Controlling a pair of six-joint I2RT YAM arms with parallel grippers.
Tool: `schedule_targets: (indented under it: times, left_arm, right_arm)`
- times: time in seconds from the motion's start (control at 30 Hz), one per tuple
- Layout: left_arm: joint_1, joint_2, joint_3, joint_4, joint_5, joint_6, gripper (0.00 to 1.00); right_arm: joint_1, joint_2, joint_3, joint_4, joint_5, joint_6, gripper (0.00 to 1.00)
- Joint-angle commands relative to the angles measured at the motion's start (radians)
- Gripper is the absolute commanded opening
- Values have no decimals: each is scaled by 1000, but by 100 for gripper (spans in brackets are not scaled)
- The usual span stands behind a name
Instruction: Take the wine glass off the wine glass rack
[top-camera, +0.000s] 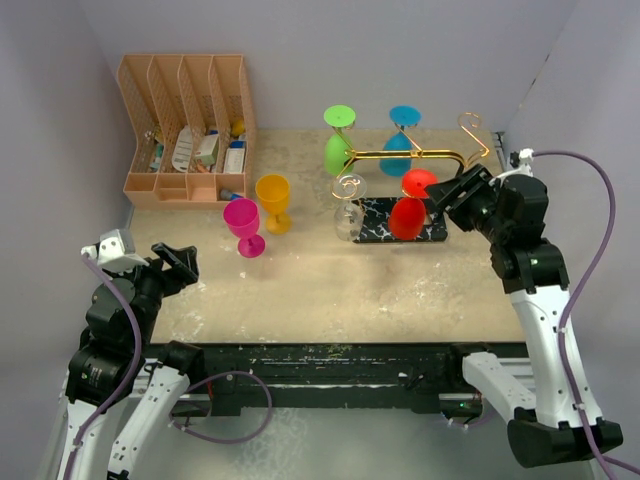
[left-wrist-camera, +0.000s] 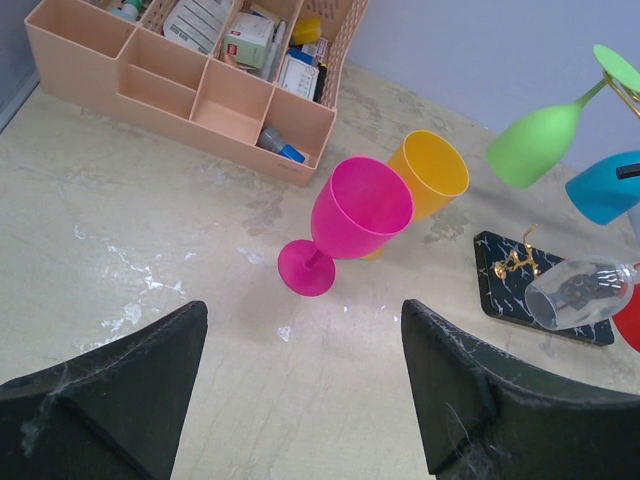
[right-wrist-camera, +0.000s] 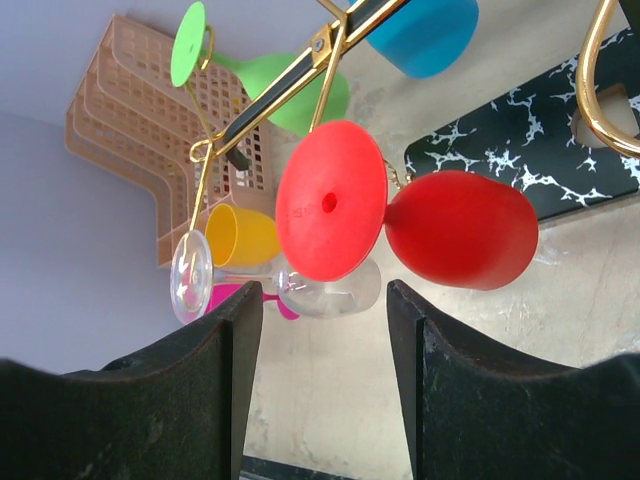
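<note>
At the far right of the table (top-camera: 330, 290), the wine glass rack (top-camera: 420, 155) carries 4 glasses hanging foot-up: a green glass (top-camera: 338, 152), a blue glass (top-camera: 398, 150), a clear glass (top-camera: 348, 215) and a red glass (top-camera: 408, 215). The red glass hangs on the near right side of the rack, above the black marbled base. I cannot tell whether its bowl touches that base.

The right end effector (top-camera: 452, 190) is just beside the red glass. Its fingers are about half open and hold nothing. From the right wrist, the red foot disc (right-wrist-camera: 330, 200) sits in line with the gap between the 2 fingers, with no contact showing.

The left end effector (top-camera: 175, 262) hangs at the near left, well apart from the rack, spread wide and also empty.

A pink glass (top-camera: 243, 222) and a yellow glass (top-camera: 273, 197) stand upright on the table left of the rack, near the orange organiser (top-camera: 185, 125).

By my reading, the task is at the approach step. The red glass looks like the target, but it is not yet gripped or lifted off its hook. Closing on it, sliding it free and setting it down are all left to do.
</note>
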Motion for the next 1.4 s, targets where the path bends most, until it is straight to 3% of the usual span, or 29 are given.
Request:
schedule_targets:
  times: [0.0,0.93,1.37]
  left_arm:
    - [-2,-7,-3,51,10,12,81]
    - [-2,-3,-3,48,1,11,81]
    - [-2,-2,-1,46,-4,9,81]
  right_arm:
    - [-7,-3,-26,101,-10,26,55]
    - [-17,19,-148,302,21,57,42]
    - [-18,21,-198,372,31,71,25]
